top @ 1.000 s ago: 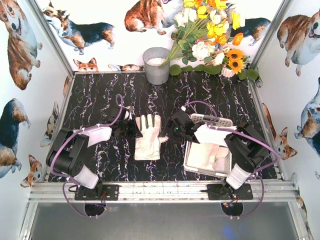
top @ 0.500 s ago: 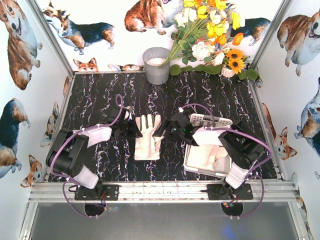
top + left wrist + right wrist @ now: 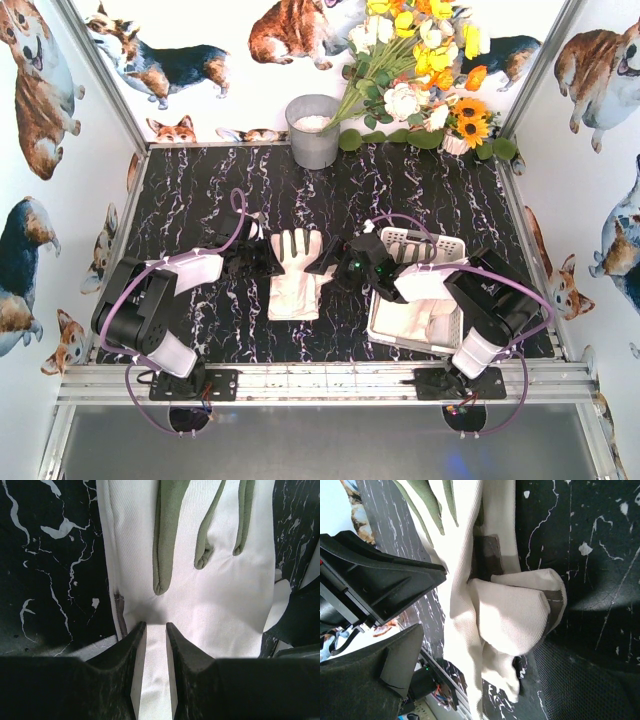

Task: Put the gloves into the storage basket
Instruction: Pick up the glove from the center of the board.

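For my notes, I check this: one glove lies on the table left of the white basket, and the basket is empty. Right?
No: the storage basket already holds gloves, as the top view shows. One glove does lie left of it.

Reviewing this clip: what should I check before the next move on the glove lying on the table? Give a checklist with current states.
1. Left claw pinches the loose glove: not ok, tips slightly apart over it.
2. Right claw open: ok.
3. Right claw gripping the loose glove: not ok, jaws wide at its thumb side.
4. Storage basket has room: cannot tell, right arm covers part.
5. Stored gloves lie inside the rim: ok.
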`<state>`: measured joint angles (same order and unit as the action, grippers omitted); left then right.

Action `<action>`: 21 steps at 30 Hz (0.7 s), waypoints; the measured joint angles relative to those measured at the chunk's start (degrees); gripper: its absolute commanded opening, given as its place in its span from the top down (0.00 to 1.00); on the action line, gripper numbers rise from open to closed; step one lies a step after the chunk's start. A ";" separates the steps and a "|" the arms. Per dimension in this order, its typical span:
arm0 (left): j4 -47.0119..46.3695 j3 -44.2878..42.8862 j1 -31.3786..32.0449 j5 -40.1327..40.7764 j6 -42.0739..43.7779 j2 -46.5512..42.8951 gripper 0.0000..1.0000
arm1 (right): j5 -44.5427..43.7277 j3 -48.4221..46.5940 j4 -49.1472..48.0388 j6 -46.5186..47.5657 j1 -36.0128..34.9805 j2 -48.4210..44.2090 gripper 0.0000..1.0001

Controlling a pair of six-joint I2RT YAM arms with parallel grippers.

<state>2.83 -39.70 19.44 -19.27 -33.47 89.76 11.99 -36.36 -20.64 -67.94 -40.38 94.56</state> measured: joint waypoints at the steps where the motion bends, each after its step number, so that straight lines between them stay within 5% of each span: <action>1: 0.00 0.00 0.00 0.00 0.00 -0.02 0.81 | 0.00 0.00 -0.02 0.00 0.00 0.02 0.11; 11: -0.02 0.13 -0.02 0.02 -0.02 -0.22 0.82 | 1.05 -3.43 -2.08 -0.04 -1.25 4.63 0.28; 21: 0.70 2.58 0.00 0.68 0.02 -3.82 0.75 | 0.59 -3.74 1.84 2.03 -2.01 5.99 0.98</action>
<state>3.53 -37.12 19.44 -18.59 -33.45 85.93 12.58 -40.10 -18.81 -65.91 -42.39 100.55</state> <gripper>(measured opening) 0.206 0.174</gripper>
